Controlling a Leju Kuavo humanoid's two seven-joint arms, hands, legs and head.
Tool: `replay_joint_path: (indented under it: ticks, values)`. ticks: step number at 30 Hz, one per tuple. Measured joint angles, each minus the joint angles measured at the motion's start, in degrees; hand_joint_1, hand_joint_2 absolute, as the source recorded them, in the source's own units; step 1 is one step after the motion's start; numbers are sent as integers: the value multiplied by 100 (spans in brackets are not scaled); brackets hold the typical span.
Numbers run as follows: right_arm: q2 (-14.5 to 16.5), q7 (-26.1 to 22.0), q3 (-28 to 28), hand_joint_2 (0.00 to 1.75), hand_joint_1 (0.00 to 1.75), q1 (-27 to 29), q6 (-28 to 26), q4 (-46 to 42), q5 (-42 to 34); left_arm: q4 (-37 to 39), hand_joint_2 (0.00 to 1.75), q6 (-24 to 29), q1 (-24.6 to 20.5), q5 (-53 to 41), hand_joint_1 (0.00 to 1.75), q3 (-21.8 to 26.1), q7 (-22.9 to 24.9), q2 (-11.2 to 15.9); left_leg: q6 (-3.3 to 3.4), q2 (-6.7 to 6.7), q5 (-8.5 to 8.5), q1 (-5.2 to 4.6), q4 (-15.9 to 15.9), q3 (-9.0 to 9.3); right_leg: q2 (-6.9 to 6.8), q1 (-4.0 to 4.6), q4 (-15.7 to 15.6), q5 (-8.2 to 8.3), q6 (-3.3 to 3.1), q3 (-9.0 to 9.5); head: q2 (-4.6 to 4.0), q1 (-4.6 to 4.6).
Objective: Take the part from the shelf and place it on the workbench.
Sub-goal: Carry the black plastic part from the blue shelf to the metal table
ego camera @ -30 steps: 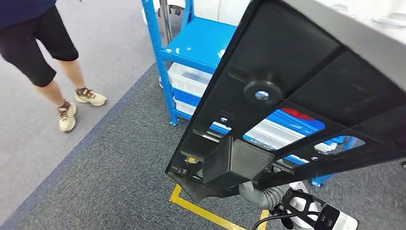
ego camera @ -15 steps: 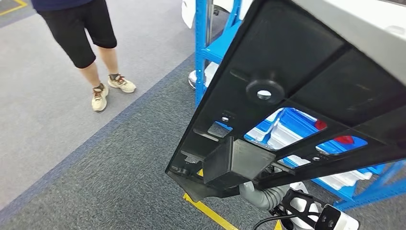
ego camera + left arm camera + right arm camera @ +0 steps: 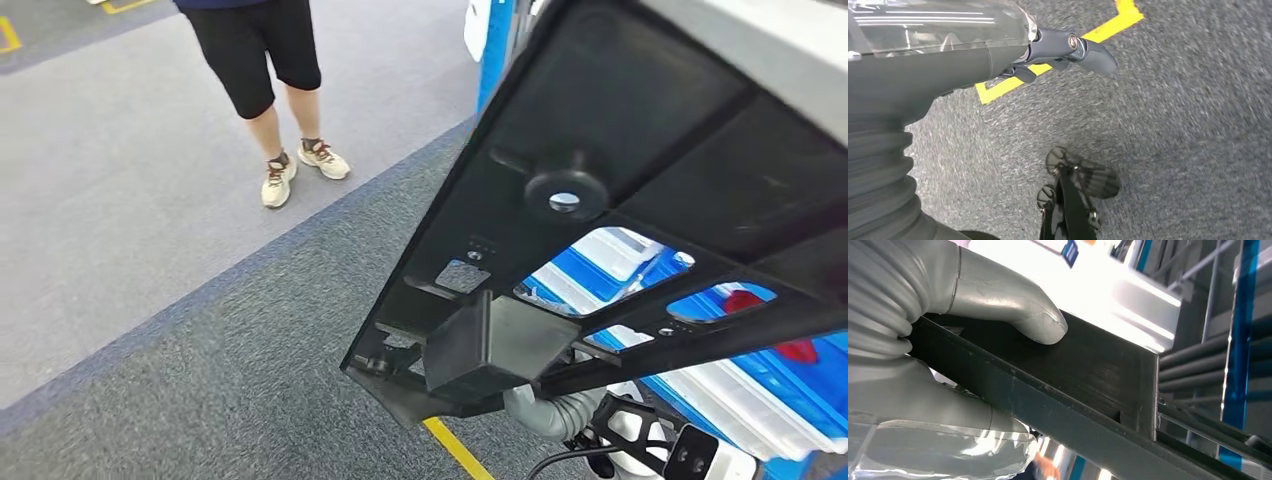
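Right hand (image 3: 973, 340): gripping the black part (image 3: 640, 200), tilted high beside the blue shelf (image 3: 790, 390).
Left hand (image 3: 1048, 50): hanging empty, fingers loosely apart, over grey carpet (image 3: 250, 350).
Person (image 3: 270, 60): standing nearby.

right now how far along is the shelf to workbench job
Done: the black part is off the blue shelf, which stands behind it. In hand: the right hand grips the part's edge and carries it above the grey carpet; the left hand hangs with nothing in it. Left: reaching the workbench and setting the part down.
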Motion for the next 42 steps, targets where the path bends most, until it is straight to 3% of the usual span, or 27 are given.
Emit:
replay_joint_path:
  ticks: [2,3,4,6,7,9,11,12,13,14,15,17,19,21,22,24,26,27,29,31,33,34,36,37,39,41,42]
  values:
    - [-1,-1,-7,175,175,-36,15,0,-7,0,175,-17,-11,-26,0,1,-3,0,51,234,277,-25,-789,425,-125,17,12,-37,46,34,0,0]
    - [-1,-1,-9,175,175,-62,22,2,-9,0,175,-26,-18,-35,0,1,-3,0,95,313,330,-45,-1009,539,-173,30,16,-49,75,45,0,0]
    - [-2,-1,-10,175,175,-88,34,8,-11,1,175,-33,-21,-40,0,1,-2,-1,144,345,328,-69,-1092,569,-219,44,18,-55,106,50,0,0]
    - [-2,0,-11,175,175,-143,64,29,-14,1,175,-39,-14,-40,0,4,-6,-1,230,219,353,-82,-1100,543,-308,49,13,-67,173,58,1,0]
    - [-2,1,-10,175,175,-171,74,41,-14,1,175,-40,-9,-39,0,6,-13,-3,267,158,370,-78,-1121,543,-267,35,46,-105,204,56,1,1]
    - [-3,-2,-9,175,175,-210,73,59,-18,1,175,-45,-23,-37,0,9,-30,-10,338,34,407,-59,-1164,554,17,2,418,-351,243,-92,1,2]
    - [-8,-4,-9,175,175,-212,51,82,-21,1,175,-51,-47,-39,0,10,-38,-14,375,-103,422,-68,-1165,536,317,-8,1215,-733,248,-469,1,2]
    - [-11,-3,-9,175,175,-205,37,97,-21,1,175,-53,-53,-40,0,10,-38,-14,384,-182,425,-77,-1161,528,370,-7,1571,-852,248,-656,1,2]
    - [-13,-1,-9,175,175,-200,25,110,-20,1,175,-55,-50,-43,0,11,-39,-14,387,-264,427,-86,-1154,523,394,-6,1746,-857,243,-763,1,1]
    - [-13,-1,-9,175,175,-196,14,120,-20,1,175,-56,-43,-45,0,12,-38,-14,387,-348,429,-93,-1142,520,410,-6,1691,-744,230,-761,1,1]
    - [-13,-1,-9,175,175,-197,5,126,-19,1,175,-57,-39,-47,0,13,-38,-14,384,-436,428,-96,-1128,521,446,-6,1383,-527,208,-635,0,1]
    - [-13,-1,-9,175,175,-204,-4,129,-16,1,175,-61,-40,-48,0,15,-38,-23,361,-595,423,-102,-1087,506,672,-12,563,-133,156,-283,0,2]
    - [-14,-2,-9,175,175,-210,-8,129,-15,1,175,-65,-43,-46,0,20,-37,-34,300,-726,428,-89,-1062,460,840,-6,149,-22,132,-113,0,2]
    - [-14,-3,-9,175,175,-214,-10,129,-15,2,175,-67,-26,-44,0,26,-37,-37,216,-849,451,-66,-1082,423,767,9,100,-23,104,-93,0,1]
    - [-13,-3,-9,175,175,-220,-11,129,-15,2,175,-66,-13,-43,0,29,-36,-36,187,-842,443,-61,-1073,412,696,5,63,-5,74,-72,0,1]
    - [-10,-5,-9,175,175,-230,-10,128,-19,3,175,-62,-8,-46,0,33,-30,-36,143,-582,259,-78,-788,274,531,-11,-23,30,9,-22,1,0]
    - [-10,-7,-9,175,175,-229,-9,128,-22,4,175,-56,-28,-50,0,33,-22,-36,106,-228,-121,-73,-69,-62,358,6,-46,29,-28,-3,1,0]
    - [-11,-6,-9,175,175,-228,-8,128,-23,4,175,-54,-35,-52,0,33,-18,-34,83,-150,-267,-60,297,-235,272,15,-43,21,-33,-2,0,1]
    - [-11,-3,-9,175,175,-228,-7,129,-26,5,175,-48,-24,-54,0,33,-8,-32,47,-76,-271,-33,526,-323,109,21,-35,0,-26,7,0,0]
    - [-11,-3,-10,175,175,-230,-7,129,-36,4,175,-40,-14,-62,0,33,-1,-25,39,60,82,-13,-137,52,-36,21,-21,-38,7,39,1,0]
    - [-11,-3,-12,175,175,-235,-7,129,-49,3,175,-34,-25,-81,0,33,5,-15,104,276,315,-47,-863,449,-158,47,-2,-86,59,73,0,0]
    - [-11,-3,-13,175,175,-239,-7,129,-56,3,175,-33,-27,-90,0,33,11,-11,151,333,342,-68,-1027,531,-208,62,2,-103,86,86,0,1]
    - [-11,-2,-16,175,175,-253,-8,129,-73,3,175,-31,-19,-95,0,33,28,-5,244,249,335,-96,-1073,523,-311,75,-6,-118,144,107,0,1]
    - [-11,-2,-17,175,175,-264,-8,129,-80,3,175,-31,-10,-95,0,34,37,-2,280,187,344,-88,-1092,528,-322,63,-2,-139,180,121,1,1]
    - [-11,0,-20,175,175,-293,-7,131,-93,3,175,-31,-14,-85,0,35,48,1,353,60,372,-67,-1138,551,-90,30,224,-314,232,48,0,1]
    - [-16,4,-25,175,175,-304,-8,144,-104,3,175,-34,-40,-63,0,36,51,2,401,-73,389,-63,-1154,557,266,4,910,-669,250,-278,0,2]
    - [-20,7,-27,175,175,-301,-9,157,-108,3,175,-36,-49,-56,0,37,50,3,413,-145,391,-71,-1150,552,352,-1,1314,-823,253,-490,1,2]
